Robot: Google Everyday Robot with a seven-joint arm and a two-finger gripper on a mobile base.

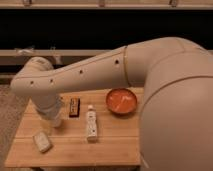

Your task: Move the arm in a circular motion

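Note:
The arm [100, 70] is a very large cream-white arm of thick rounded segments with small dark holes. It fills the right side of the camera view and reaches left across the back of the wooden table [115, 145]. It bends at a rounded joint [34, 80] at the left and turns down. The gripper [52, 118] hangs at the end of that last segment, well above the table's left part, next to a pale cup-like thing that it partly hides.
On the table are an orange bowl [121, 101], a small dark bar [74, 106], a white bottle lying down [91, 125] and a pale packet [42, 141] near the front left. A dark wall with ledges runs behind.

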